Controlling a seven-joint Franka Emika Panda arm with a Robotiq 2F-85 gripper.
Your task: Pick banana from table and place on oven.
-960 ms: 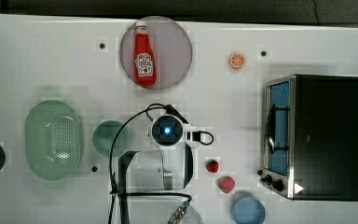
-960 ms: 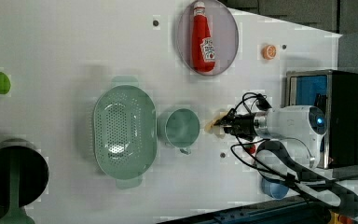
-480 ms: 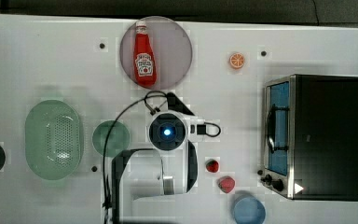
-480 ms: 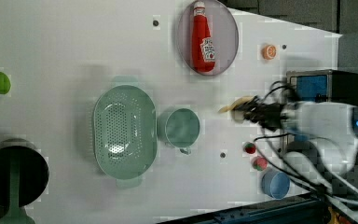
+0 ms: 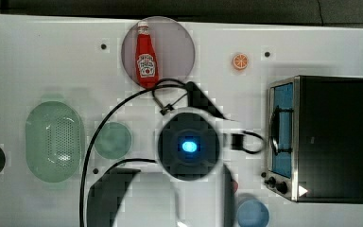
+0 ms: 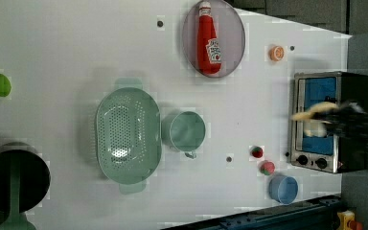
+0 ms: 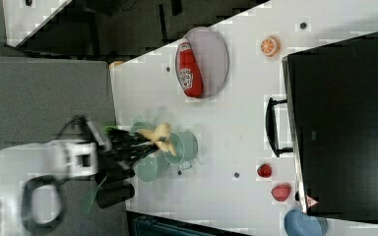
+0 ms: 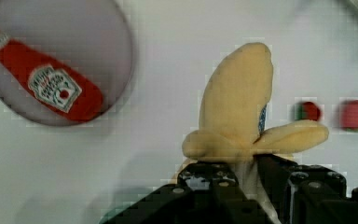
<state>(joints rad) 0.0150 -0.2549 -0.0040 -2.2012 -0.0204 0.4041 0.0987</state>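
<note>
Gripper (image 8: 242, 179): pinched on the banana (image 8: 242, 107) at its lower end, dark jaws on either side of the fruit. The banana is partly peeled, with pale flaps folded out to the sides, and it is lifted clear of the table (image 8: 168, 60).

Position, left view: the banana (image 6: 312, 115) and the dark gripper (image 6: 338, 120) appear in front of the blue glass door of the oven (image 6: 333, 122). From this angle it cannot be told how high above the table they are. Right view: the banana (image 7: 160, 135) is carried at the end of the arm and overlaps the green cup (image 7: 182, 147) in the picture.

Top view: the arm's wrist (image 5: 188, 145) stands over the table (image 5: 42, 56) between the green cup (image 5: 113, 140) and the oven (image 5: 319, 137), covering the banana.

Other items on the table, top view: a ketchup bottle (image 5: 144, 59) lying on a grey plate (image 5: 179, 42); an orange slice (image 5: 240, 61) beside a small dark hole; a green colander (image 5: 54, 141) at the top view's left; a blue bowl (image 5: 252, 213) near the oven's knobs. Left view: two small red fruits (image 6: 262, 160) near the blue bowl, and a lime (image 6: 1, 85) well apart from the rest.
</note>
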